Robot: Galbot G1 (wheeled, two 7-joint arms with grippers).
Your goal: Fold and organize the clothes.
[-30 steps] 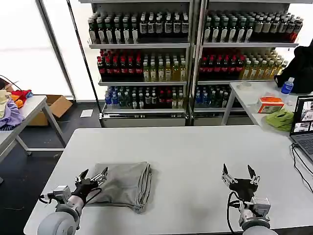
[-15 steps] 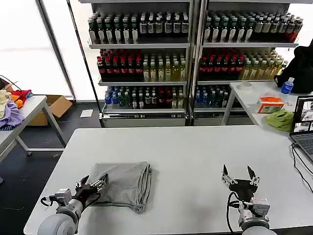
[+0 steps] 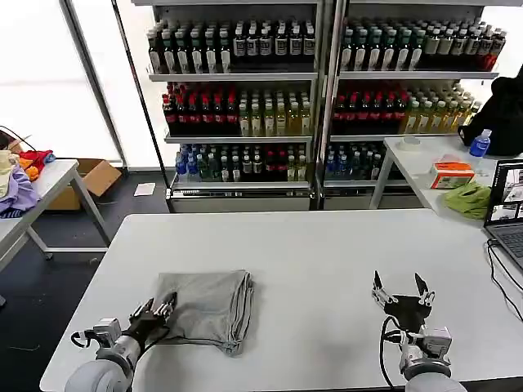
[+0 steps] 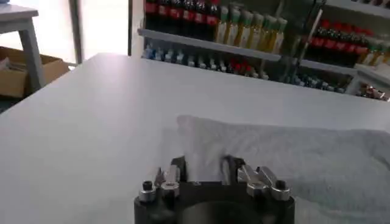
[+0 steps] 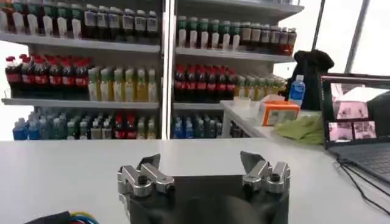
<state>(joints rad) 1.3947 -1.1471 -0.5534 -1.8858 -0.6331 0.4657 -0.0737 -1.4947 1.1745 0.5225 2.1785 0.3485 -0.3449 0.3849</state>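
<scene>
Folding looks done, or nearly: from the head view the grey T-shirt (image 3: 208, 309) lies as a compact folded bundle on the white table (image 3: 327, 261), toward the robot's left, with stacked layer edges showing on the side away from the left gripper (image 3: 160, 309). That gripper sits at the bundle's near-left corner, tips just at the cloth edge; whether the fingers are shut and actually pinch fabric I cannot tell. The right gripper (image 3: 400, 287) hovers over bare table well apart from the shirt, fingers spread wide, nothing between them. Left wrist view: the T-shirt (image 4: 292, 152) is just ahead of the fingers (image 4: 172, 172), its corner reaching into the gap between them; not clear whether the jaws are shut and the cloth clamped. Right wrist view: right gripper (image 5: 204, 169) wide open, empty, only table and the drink shelves (image 5: 85, 55) beyond the tips. My read: final tidy step. Next move probably needs the left fingers to shift that corner without dragging the top layer and undoing the fold.
</scene>
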